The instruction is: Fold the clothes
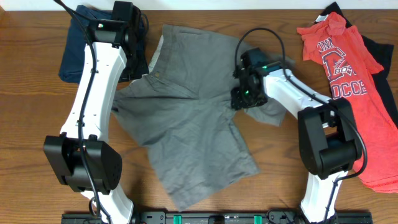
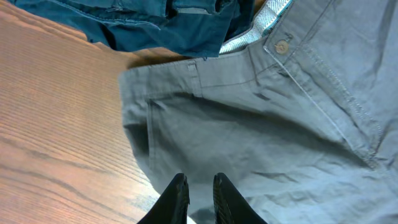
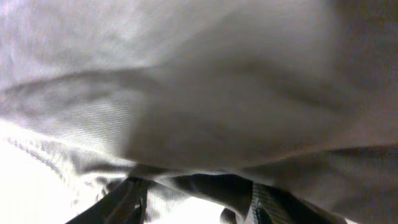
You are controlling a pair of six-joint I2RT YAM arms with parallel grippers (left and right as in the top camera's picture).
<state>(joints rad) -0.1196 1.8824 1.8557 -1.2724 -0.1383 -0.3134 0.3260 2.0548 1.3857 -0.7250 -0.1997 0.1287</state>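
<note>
Two risks, closest in first. At the right gripper (image 3: 200, 193): stands half open around a loose, bunched fold of the grey-khaki shorts (image 3: 205, 93), with cloth draped right across the lens. May close on more than one layer; if so, would drag the whole leg along instead of turning a single edge, and end in a lumpy, skewed fold. Might equally drop the fold if nipped only at its rim.

At the left gripper (image 2: 198, 194): hangs high over the waistband corner, fingers (image 2: 177, 199) nearly together with a thin slit between. Not pinching cloth, merely nearly closed above it. Empty, leaves that corner unanchored and lets the shorts slide across the table (image 1: 31, 112) under a pull from the right. Sits near the dark navy shorts (image 2: 155, 25) too, just beyond the waistband; could snag them if lowered.

Farther out: shorts spread mid-table between both arms, waistband away from the bases.

Hard to read: no seam or hem legible in the blurred right wrist view. From overhead, hides the contact point under the right wrist, and the shorts' left edge under the left arm. Farthest right, cuts the red T-shirt (image 1: 351, 93) at the frame edge and shows the black garment (image 1: 382, 56) only as strips behind it.
</note>
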